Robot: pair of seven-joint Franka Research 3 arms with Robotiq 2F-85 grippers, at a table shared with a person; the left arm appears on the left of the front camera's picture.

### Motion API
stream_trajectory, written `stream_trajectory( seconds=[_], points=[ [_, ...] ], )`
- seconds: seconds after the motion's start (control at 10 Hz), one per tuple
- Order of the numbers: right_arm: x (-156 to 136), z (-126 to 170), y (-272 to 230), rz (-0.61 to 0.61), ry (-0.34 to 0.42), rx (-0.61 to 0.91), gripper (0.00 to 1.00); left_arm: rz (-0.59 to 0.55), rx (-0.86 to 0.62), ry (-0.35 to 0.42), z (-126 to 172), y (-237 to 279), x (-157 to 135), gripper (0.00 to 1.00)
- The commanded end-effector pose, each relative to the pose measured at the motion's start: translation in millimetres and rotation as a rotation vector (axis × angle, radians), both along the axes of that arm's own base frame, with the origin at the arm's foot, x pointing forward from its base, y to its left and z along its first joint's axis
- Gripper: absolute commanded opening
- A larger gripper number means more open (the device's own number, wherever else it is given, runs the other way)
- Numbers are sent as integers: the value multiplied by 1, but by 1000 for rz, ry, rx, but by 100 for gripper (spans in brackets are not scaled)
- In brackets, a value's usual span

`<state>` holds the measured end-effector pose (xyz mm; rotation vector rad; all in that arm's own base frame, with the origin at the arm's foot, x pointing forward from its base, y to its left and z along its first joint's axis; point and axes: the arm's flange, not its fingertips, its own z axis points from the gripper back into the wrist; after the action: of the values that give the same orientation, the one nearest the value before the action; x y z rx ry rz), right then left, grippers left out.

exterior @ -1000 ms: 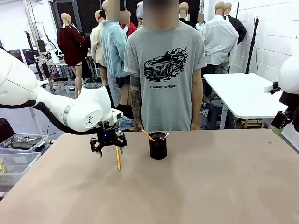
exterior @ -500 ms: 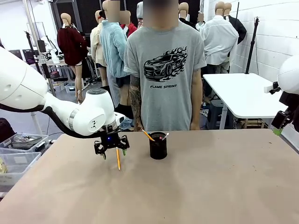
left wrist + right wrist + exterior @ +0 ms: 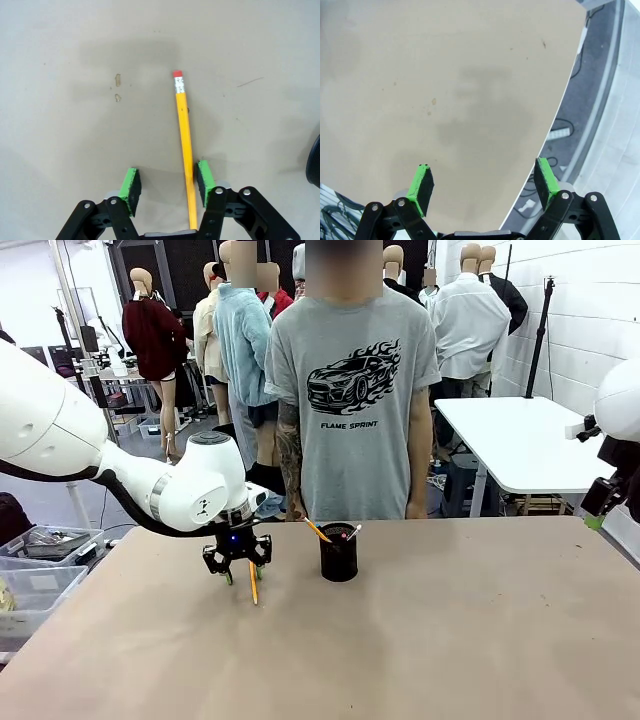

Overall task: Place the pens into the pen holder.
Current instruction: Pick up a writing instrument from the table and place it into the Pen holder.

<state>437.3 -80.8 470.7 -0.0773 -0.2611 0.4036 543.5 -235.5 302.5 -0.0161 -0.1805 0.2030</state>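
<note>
The left gripper (image 3: 243, 573) hangs over the yellow pencil (image 3: 254, 592) near the pen holder (image 3: 339, 558).

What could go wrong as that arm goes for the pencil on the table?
The pencil lies off-centre between the left fingers, beside one pad, so closing may roll it away. The fingers straddle its middle, so either end might tip down once lifted. The holder already has pens sticking out that it could bump.
</note>
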Motion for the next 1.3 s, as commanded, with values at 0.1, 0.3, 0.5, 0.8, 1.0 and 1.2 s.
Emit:
stream_trajectory(
  seconds=[0.1, 0.3, 0.5, 0.8, 1.0, 1.2],
  points=[
    [0, -1, 2, -17, 6, -18, 100, -2, 31, 22, -7, -8, 7, 0],
    [0, -1, 2, -17, 6, -18, 100, -9, 22, 50, -8, -8, 7, 0],
    [0, -1, 2, -17, 6, -18, 100, -29, 36, 80, -11, -9, 8, 0],
    [0, -1, 2, -17, 6, -18, 100, -93, -21, 110, -1, -3, 3, 0],
    [0, -1, 2, -17, 6, -18, 100, -211, -93, 13, 35, 19, -9, 0],
    [0, -1, 2, -17, 6, -18, 100, -380, -242, -46, 58, 45, -11, 0]
  ],
)
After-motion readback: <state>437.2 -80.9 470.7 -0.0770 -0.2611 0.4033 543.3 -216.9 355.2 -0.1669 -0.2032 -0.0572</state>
